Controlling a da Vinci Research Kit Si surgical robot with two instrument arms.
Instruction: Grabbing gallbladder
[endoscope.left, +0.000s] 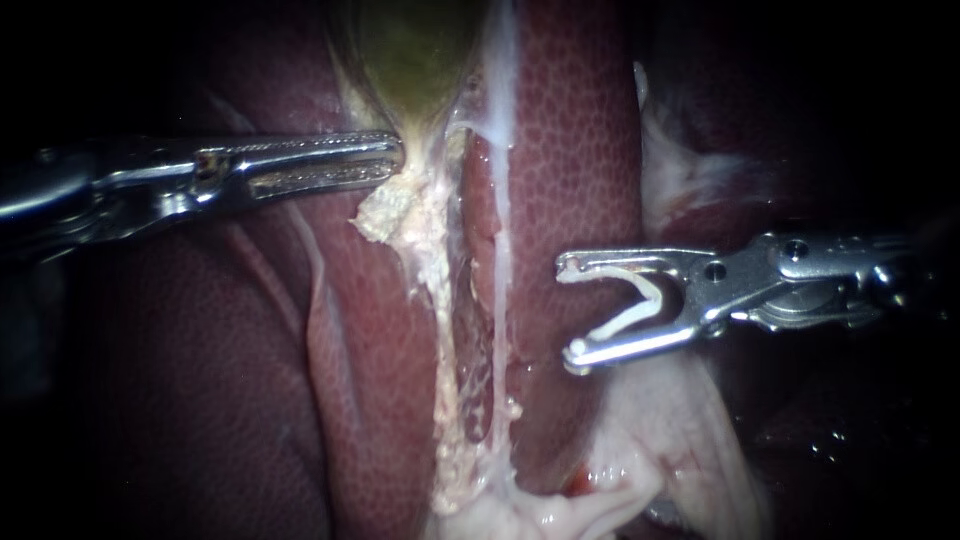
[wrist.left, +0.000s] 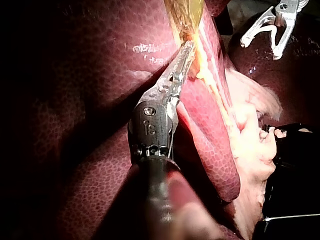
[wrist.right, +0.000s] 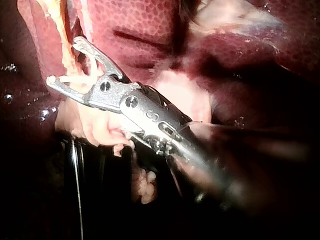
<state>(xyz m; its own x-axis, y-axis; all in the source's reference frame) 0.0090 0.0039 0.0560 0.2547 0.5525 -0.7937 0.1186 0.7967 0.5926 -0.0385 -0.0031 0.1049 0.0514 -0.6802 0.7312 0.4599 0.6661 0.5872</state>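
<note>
The greenish gallbladder (endoscope.left: 420, 50) narrows downward between lobes of the red liver (endoscope.left: 570, 130). My left instrument (endoscope.left: 395, 158) comes in level from the left, and its long jaws lie together, their tips just beside the gallbladder's narrow lower end. The left wrist view shows the same closed jaws, with the left instrument (wrist.left: 187, 47) at the foot of the gallbladder (wrist.left: 182, 15). My right instrument (endoscope.left: 568, 312) hovers over the liver to the right, apart from the tissue. Its jaws stand wide apart with an open white clip (endoscope.left: 625, 322) seated between them, also seen as the clip (wrist.right: 75, 77) in the right wrist view.
A cream, crumbly strand of tissue (endoscope.left: 440, 300) runs down from the gallbladder's end along a groove in the liver. Pale whitish tissue (endoscope.left: 680, 440) spreads under and below the right instrument. More pale membrane (endoscope.left: 680, 170) lies at the liver's right edge.
</note>
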